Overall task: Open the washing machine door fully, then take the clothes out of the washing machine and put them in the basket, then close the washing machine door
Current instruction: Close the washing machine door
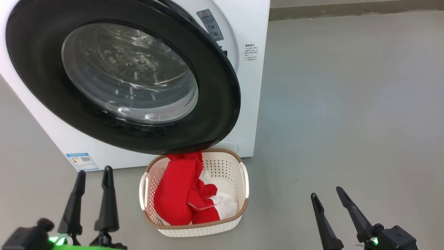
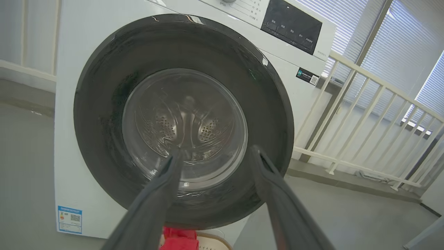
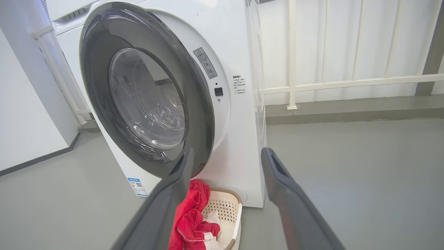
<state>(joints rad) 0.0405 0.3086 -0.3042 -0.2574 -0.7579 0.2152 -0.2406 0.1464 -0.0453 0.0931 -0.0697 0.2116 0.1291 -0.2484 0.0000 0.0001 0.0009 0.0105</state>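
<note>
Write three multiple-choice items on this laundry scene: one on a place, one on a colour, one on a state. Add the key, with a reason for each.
1. Where are the clothes? A in the drum; B in the basket; C on the floor.
2. What colour is the basket's rim? A brown; B blue; C black.
3. How does the door stand? A latched shut; B ajar; C taken off.
Key: 1 B, the red fabric lies inside the basket. 2 A, a brown woven band edges it. 3 B, its free edge stands off the machine, leaving the latch hole bare.
</note>
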